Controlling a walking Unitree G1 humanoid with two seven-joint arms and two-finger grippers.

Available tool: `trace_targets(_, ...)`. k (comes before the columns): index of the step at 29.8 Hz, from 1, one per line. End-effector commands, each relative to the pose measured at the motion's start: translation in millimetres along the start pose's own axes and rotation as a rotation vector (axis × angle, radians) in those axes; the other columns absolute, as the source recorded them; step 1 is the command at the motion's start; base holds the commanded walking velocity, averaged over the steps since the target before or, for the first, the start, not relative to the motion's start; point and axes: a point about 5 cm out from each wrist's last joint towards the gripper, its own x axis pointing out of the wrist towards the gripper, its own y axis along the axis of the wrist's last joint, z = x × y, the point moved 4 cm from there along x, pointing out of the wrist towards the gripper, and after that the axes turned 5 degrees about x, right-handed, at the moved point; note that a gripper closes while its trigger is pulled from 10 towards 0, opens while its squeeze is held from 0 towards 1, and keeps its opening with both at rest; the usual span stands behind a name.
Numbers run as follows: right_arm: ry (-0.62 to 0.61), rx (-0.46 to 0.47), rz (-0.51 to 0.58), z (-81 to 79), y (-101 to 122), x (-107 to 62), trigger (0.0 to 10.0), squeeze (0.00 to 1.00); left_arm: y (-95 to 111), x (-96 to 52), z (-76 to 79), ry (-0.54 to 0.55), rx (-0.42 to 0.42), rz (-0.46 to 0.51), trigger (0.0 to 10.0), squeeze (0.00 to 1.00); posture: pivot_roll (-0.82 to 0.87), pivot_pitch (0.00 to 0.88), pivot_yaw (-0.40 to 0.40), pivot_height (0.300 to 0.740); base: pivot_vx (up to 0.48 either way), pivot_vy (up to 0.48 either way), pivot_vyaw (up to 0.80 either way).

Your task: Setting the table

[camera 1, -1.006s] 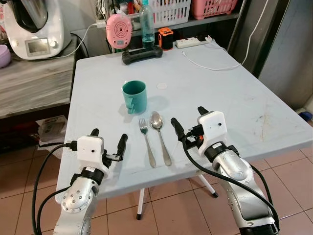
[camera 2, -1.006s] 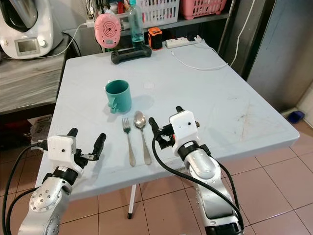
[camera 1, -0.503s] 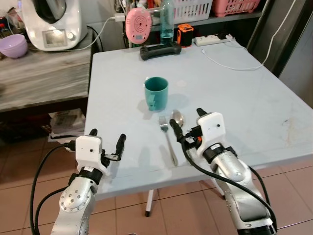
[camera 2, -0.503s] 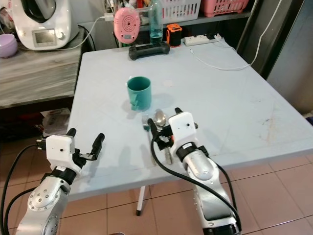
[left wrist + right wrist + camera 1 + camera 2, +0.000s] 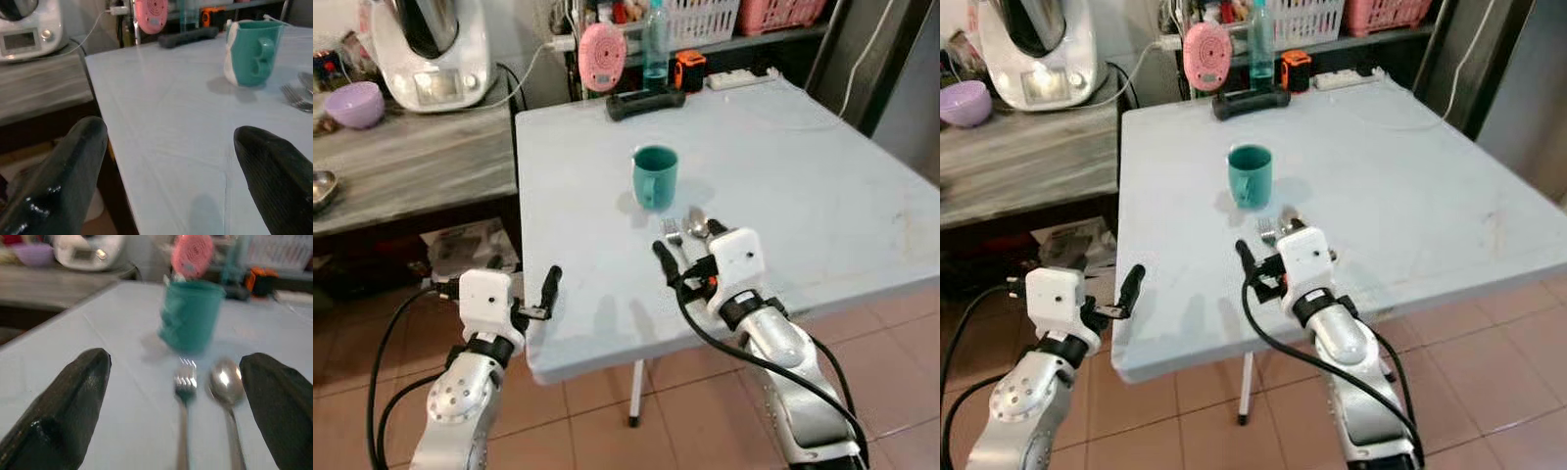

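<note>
Pale blue and bare along its near edge, the surface [image 5: 822, 206] now sits further off and more to the right than a second ago, because the camera has drawn back and swung left; the things on it have not shifted among themselves. At far left more of a grey wooden side counter [image 5: 411, 171] has come into view, carrying a purple bowl [image 5: 356, 103] and a white kitchen machine [image 5: 433, 49]. The left claw [image 5: 521, 291] hangs off the near left corner of the surface over the tiled floor [image 5: 587, 421], its two black fingers spread apart and empty, as before. Further right, the teal mug [image 5: 655, 176] stands upright near the middle of the surface, handle toward the robot. Just nearer than it lie the fork [image 5: 185, 382] and spoon [image 5: 225, 384], side by side, fork on the left, heads toward the mug. The right claw [image 5: 690, 250] hovers over their handles with fingers wide apart, gripping nothing, and hides more of them than earlier.
</note>
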Motion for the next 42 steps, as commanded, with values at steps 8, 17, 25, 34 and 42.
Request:
trace_targets(8,-0.116,-0.049,-0.038,17.4,-6,-0.2,10.0,0.00,2,-1.5,-3.8,0.001,0.024,0.002,10.0,0.00,-0.10,0.080,0.110,0.740,0.000,0.000,0.00)
trace_targets(17,-0.204,-0.058,-0.070,33.8,-11,1.2,10.0,0.00,1,-0.1,-1.2,-0.022,0.028,-0.001,10.0,0.00,-0.10,0.081,0.109,0.740,0.000,0.000,0.00)
trace_targets(25,-0.210,-0.049,-0.078,34.4,-13,3.7,10.0,0.00,2,1.8,1.1,-0.027,0.034,0.004,10.0,0.00,-0.10,0.078,0.111,0.740,0.000,0.000,0.00)
trace_targets(34,-0.216,-0.011,-0.101,33.1,-15,14.8,10.0,0.00,-5,0.3,15.7,-0.139,-0.015,-0.035,10.0,0.00,-0.10,0.085,0.115,0.740,0.000,0.000,0.00)
trace_targets(42,-0.148,0.032,-0.150,16.9,-23,31.6,10.0,0.00,-3,-7.6,34.1,-0.316,-0.030,-0.039,10.0,0.00,-0.10,0.097,0.116,0.740,0.000,0.000,0.00)
